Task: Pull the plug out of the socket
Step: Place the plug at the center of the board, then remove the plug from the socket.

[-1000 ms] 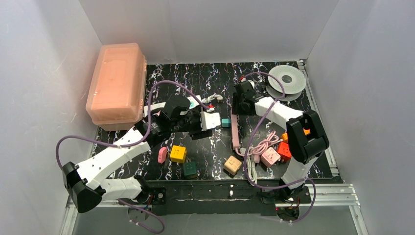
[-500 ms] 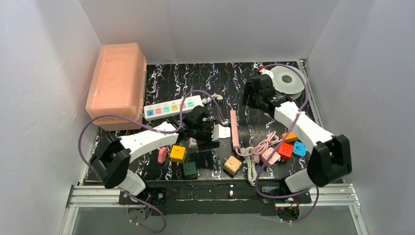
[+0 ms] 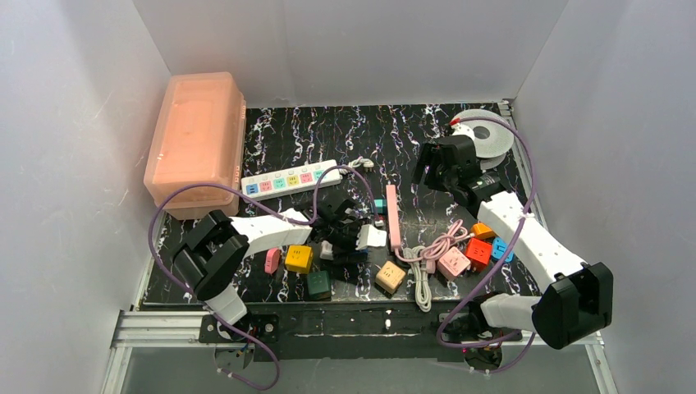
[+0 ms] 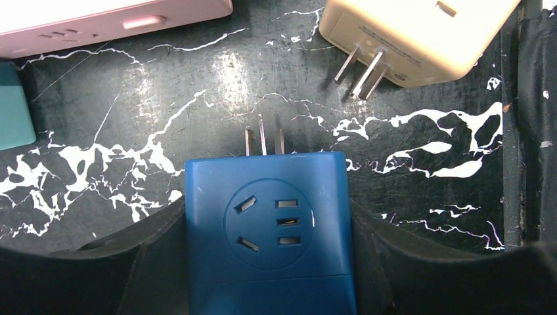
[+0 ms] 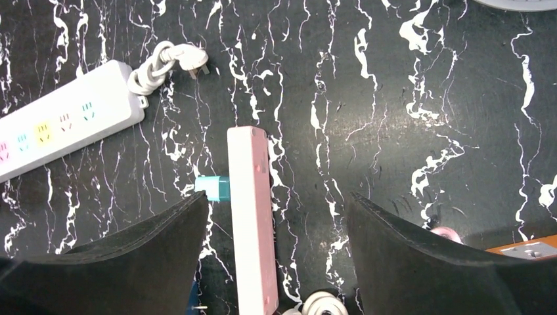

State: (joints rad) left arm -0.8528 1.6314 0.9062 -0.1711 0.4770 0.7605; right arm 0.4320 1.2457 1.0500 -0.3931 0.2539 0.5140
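Top view, left gripper [image 3: 351, 234]: low over the middle of the table [image 3: 328, 131], among loose coloured cubes. What it grips I cannot make out from here; the wrist probably hides it.
Top view, socket strip [image 3: 289, 179]: lies at the far left, just beside the lidded box [image 3: 197, 135] and well apart from the left gripper. No outlet face that I can see carries a plug.
Top view, right gripper [image 3: 435, 164]: raised over the far right of the table.
Left wrist, tool: my fingers are clamped on both sides of the blue plug [image 4: 268, 226].
Left wrist, pins [image 4: 263, 141]: all three are bare, pointing away over the black surface and seated in nothing.
Left wrist, neighbour: a beige adapter [image 4: 420, 33] lies just ahead with its own pins exposed, not touching mine.
Right wrist, tool: fingers spread wide and empty, hovering above the pink bar [image 5: 251, 216], which has a teal block [image 5: 213, 187] against its side.
Right wrist, strip end: the cord [image 5: 164, 62] is bundled there, and the nearest outlets are vacant.
Step in hand: I judge the pull complete, with the plug out and set down on the table.
Next move: release the plug where it rests, then lift away.
View differences: only the left wrist proves the grip, and only the top view shows the whole strip.
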